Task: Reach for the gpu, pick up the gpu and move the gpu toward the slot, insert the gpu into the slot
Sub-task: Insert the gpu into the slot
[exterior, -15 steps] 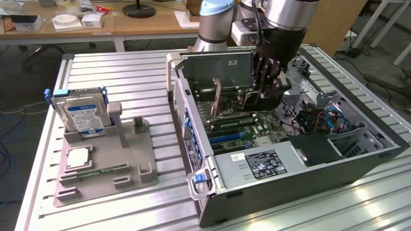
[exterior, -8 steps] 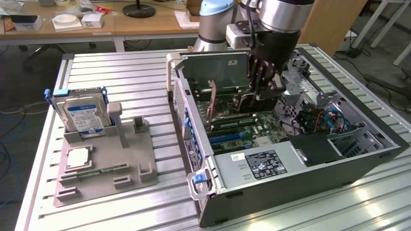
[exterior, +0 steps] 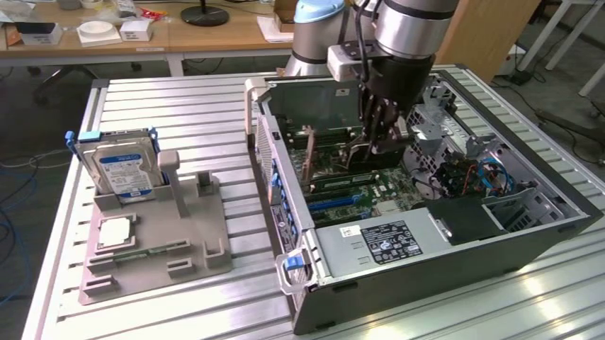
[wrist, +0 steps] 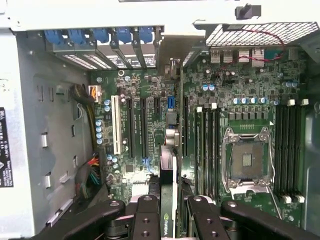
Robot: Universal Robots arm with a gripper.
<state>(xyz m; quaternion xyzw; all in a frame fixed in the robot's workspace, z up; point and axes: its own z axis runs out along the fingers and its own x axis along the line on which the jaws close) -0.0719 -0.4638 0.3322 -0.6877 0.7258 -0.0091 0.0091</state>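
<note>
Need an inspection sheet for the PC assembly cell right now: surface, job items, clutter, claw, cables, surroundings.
Surface: ribbed metal table.
Job's things: gpu seen edge-on between the claw's fingers, above the motherboard in the open PC case.
Clutter: grey fixture on the exterior view's left, holding a blue-labelled hard drive upright and a square silver chip.
Claw: claw shut on the gpu, down inside the case.
Cables: coloured wires in the case.
Surroundings: wooden desk with small boxes behind.

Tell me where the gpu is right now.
The gpu is clamped edge-on in the gripper, above the motherboard inside the open computer case, in the exterior view's centre.
</note>
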